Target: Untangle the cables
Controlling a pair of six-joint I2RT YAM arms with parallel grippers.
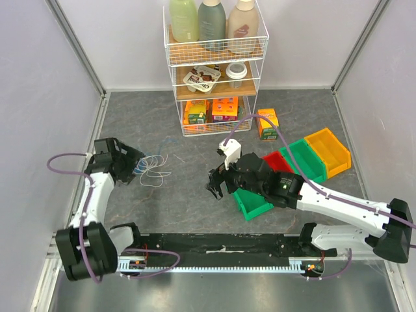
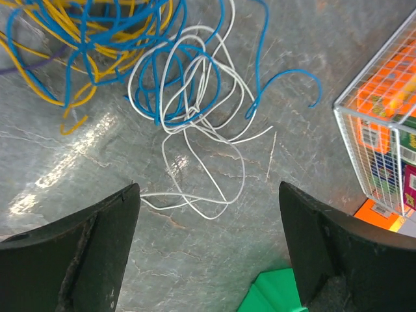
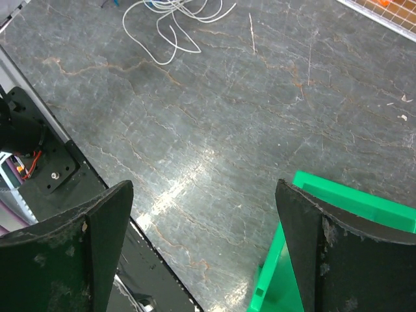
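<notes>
Open tabletop (image 1: 188, 195) between the cables (image 1: 155, 168) and the green bin (image 1: 257, 209). Wire rack (image 1: 214, 44) walls off the back; other bins (image 1: 305, 159) on the right look packed tight, hard to tell.

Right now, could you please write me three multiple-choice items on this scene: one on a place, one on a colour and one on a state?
1. Where do the cables lie?
A. lifted in the right gripper
B. on the table, just ahead of the left gripper
C. wound round the left gripper's fingers

2. Which colour is the wire that reaches nearest the left gripper's fingers?
A. white
B. blue
C. yellow

3. How does the right gripper stand?
A. shut on a cable
B. shut on nothing
C. open, holding nothing

Answers:
1 B: the left wrist view shows the loops lying flat on the grey table beyond the fingertips.
2 A: a loop of the white wire runs down almost to one fingertip, while the blue and yellow wires lie farther off.
3 C: its fingers stand wide apart with only table between them.
</notes>
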